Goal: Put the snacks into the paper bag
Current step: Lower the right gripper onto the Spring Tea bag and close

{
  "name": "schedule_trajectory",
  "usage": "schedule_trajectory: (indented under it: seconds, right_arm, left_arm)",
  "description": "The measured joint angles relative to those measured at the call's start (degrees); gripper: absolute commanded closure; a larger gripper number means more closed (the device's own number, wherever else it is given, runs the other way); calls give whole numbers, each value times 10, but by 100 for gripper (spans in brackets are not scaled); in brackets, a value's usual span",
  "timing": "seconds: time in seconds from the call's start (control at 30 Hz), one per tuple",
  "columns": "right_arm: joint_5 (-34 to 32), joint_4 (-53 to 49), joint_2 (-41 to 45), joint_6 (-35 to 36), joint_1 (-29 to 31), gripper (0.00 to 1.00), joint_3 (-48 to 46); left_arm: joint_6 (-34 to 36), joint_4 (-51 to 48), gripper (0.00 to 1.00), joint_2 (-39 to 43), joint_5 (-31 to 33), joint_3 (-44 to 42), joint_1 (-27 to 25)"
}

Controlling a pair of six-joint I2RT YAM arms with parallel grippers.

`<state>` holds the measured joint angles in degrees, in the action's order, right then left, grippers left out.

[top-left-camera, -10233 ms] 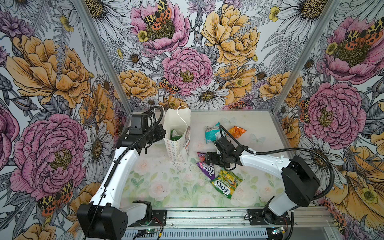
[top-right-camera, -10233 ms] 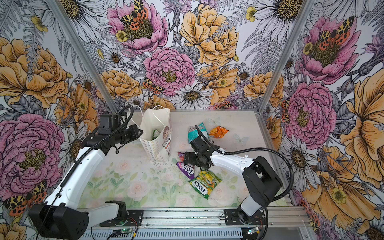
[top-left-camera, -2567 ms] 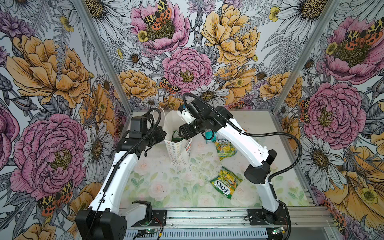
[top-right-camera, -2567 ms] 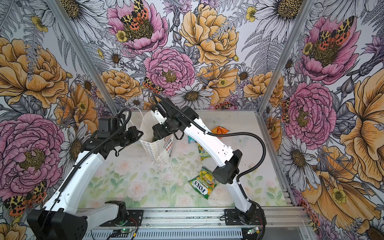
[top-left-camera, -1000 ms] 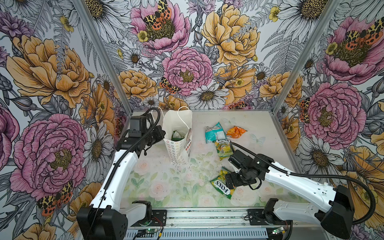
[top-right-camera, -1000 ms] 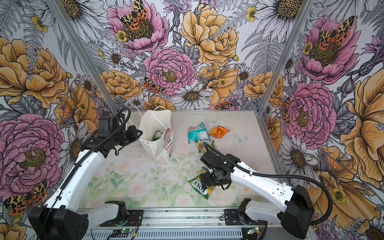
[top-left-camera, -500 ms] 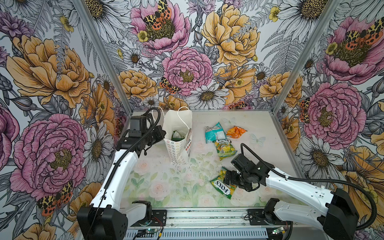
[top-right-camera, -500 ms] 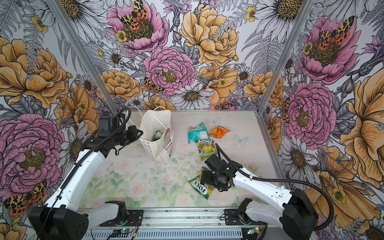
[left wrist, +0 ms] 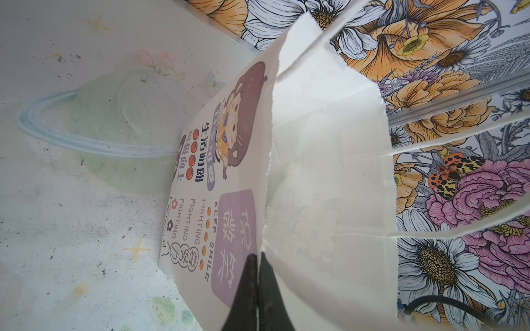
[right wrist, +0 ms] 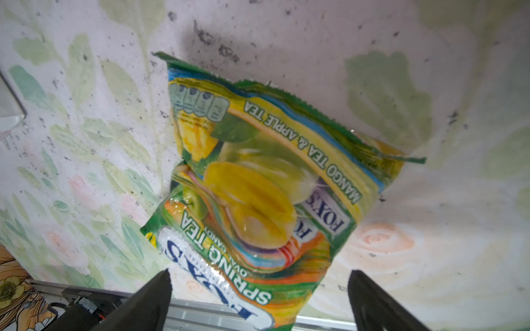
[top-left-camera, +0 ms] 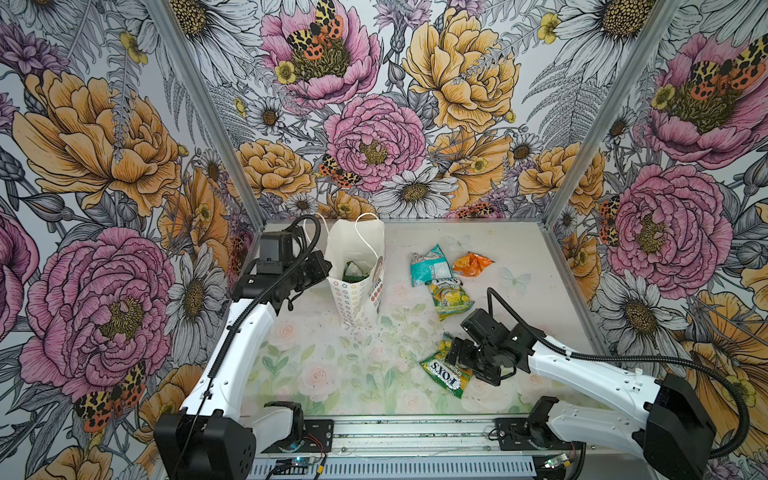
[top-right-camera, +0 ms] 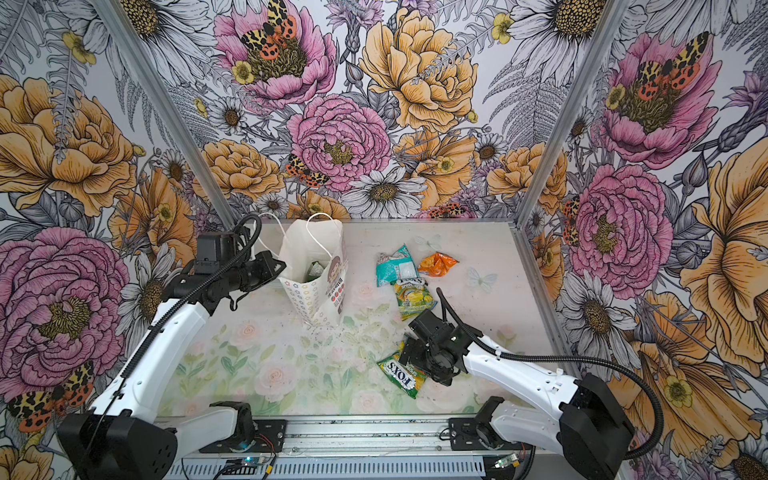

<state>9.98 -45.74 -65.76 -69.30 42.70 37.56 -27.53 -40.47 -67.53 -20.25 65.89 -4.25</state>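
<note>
The white paper bag (top-left-camera: pixel 360 245) (top-right-camera: pixel 309 249) stands upright at the back left, with a green packet (top-left-camera: pixel 353 270) showing inside. My left gripper (left wrist: pixel 259 258) (top-left-camera: pixel 324 268) is shut on the bag's rim. Near the front edge lies a creased green-yellow FOX'S snack (top-left-camera: pixel 444 370) (top-right-camera: pixel 401 372) (right wrist: pixel 258 186). My right gripper (right wrist: pixel 259 275) (top-left-camera: pixel 455 355) (top-right-camera: pixel 409 353) is open over one end of it, one finger on each side. Another green-yellow packet (top-left-camera: pixel 449 293), a teal-white one (top-left-camera: pixel 428 270) and an orange one (top-left-camera: pixel 471 262) lie further back.
Flower-printed walls close in the left, back and right sides. A metal rail (top-left-camera: pixel 415 432) with both arm bases runs along the front edge. The right arm's black cable (top-left-camera: pixel 498 307) loops above the table behind the gripper.
My right gripper has moved toward the front and slightly right and now sits over the front FOX'S packet, still open. The left gripper and the bag have not moved.
</note>
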Motion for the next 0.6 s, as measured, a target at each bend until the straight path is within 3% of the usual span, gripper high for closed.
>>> schedule_trajectory:
  seconds: [0.6]
  right_arm:
    - [-30,25,-131,2,-2,3,43]
  left_arm:
    - [0,0,100,-1,0,0,0]
